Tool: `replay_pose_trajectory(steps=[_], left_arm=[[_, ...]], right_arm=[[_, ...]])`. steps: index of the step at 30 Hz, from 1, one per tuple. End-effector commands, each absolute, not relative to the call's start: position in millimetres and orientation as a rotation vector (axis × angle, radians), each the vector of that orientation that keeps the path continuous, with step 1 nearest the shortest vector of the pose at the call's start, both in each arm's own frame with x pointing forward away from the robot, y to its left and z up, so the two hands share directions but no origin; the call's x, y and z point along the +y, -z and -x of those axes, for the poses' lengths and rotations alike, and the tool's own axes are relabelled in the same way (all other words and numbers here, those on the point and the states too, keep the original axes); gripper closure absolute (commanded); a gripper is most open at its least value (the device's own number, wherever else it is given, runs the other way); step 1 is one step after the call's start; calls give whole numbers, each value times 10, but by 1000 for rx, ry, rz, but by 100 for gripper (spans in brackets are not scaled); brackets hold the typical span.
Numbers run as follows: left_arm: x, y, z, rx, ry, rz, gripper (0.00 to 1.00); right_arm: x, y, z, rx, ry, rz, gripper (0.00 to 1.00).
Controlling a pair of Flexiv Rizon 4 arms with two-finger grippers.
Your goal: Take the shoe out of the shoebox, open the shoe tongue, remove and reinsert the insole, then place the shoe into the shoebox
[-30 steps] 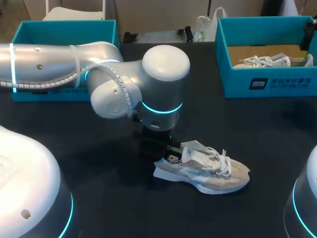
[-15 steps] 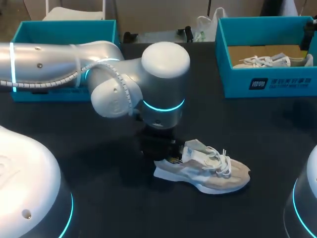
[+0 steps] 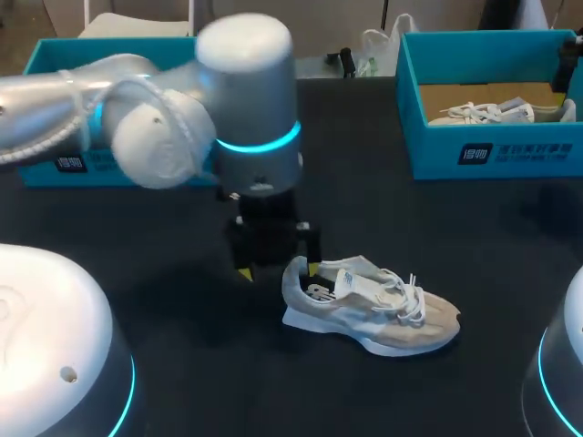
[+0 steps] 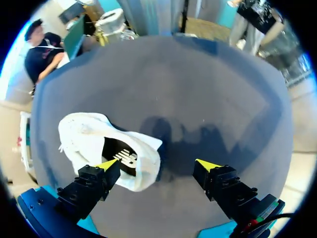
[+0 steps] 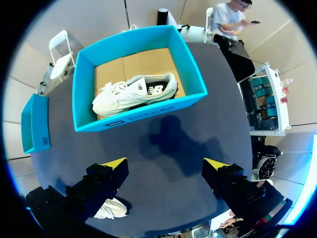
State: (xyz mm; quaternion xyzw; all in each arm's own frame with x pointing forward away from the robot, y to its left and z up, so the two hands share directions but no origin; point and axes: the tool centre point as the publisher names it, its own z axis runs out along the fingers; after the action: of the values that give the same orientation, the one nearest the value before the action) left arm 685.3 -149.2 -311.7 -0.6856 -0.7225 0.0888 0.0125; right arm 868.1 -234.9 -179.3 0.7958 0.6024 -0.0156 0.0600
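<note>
A beige and white shoe (image 3: 373, 308) lies on its sole on the black table, toe toward the right, tongue and laces raised. My left gripper (image 3: 278, 267) hangs open just above and left of the heel, holding nothing. In the left wrist view the shoe (image 4: 94, 141) lies under and beside one finger, and the left gripper (image 4: 157, 165) is spread wide over bare table. A teal shoebox (image 3: 492, 155) at the back right holds a second shoe (image 3: 481, 112). My right gripper (image 5: 166, 163) is open high above the table, with the shoebox (image 5: 143, 113) and its shoe (image 5: 133, 91) ahead of it.
An open teal shoebox sits at the back left, partly behind my left arm. It shows as an open box in the right wrist view. White arm bases fill the near left (image 3: 46, 346) and near right (image 3: 560, 364) corners.
My left gripper has opened, let go of the shoe's heel area, and risen up and to the left. The shoe stays where it was.
</note>
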Motion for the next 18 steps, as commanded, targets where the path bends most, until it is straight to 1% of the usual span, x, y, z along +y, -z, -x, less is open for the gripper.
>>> replay_pose_trajectory(steps=[1, 11, 13, 18], left_arm=[[-906, 2890, -6791, -2501, -758, 1983, 0], [-906, 2890, -6791, -2501, -758, 1983, 0], [-812, 2873, -6807, -2595, -720, 1860, 0], [-586, 2875, -6745, -2600, -1091, 1567, 0]], right_arm=[[-2349, 1797, -8674, 1822, 46, -2408, 0], [-2349, 1797, -8674, 1822, 46, -2408, 0], [-2349, 1797, -8674, 1822, 46, -2408, 0], [-2349, 1797, -8674, 1822, 46, -2408, 0]])
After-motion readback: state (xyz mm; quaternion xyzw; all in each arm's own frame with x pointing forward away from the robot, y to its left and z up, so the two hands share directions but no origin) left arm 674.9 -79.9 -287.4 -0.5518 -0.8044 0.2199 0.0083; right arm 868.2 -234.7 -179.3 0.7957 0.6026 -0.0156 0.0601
